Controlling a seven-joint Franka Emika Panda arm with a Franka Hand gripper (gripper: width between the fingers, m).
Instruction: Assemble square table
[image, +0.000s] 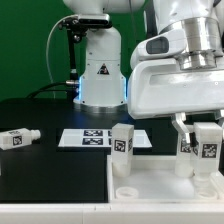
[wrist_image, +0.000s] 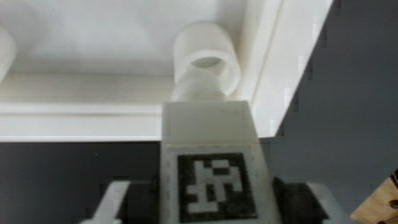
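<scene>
While the hand (wrist_image: 210, 202) clamps a tagged leg (wrist_image: 214, 130), the wrist view crops most of its fingers (wrist_image: 121, 202).

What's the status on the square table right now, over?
Gripper shut on held leg, tip at panel corner. Second leg upright on panel, third leg lying loose on table. Nothing seen in the way.

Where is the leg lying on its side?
In the exterior view, the lying leg rests on the table at that view's left edge, left of the marker board.
</scene>
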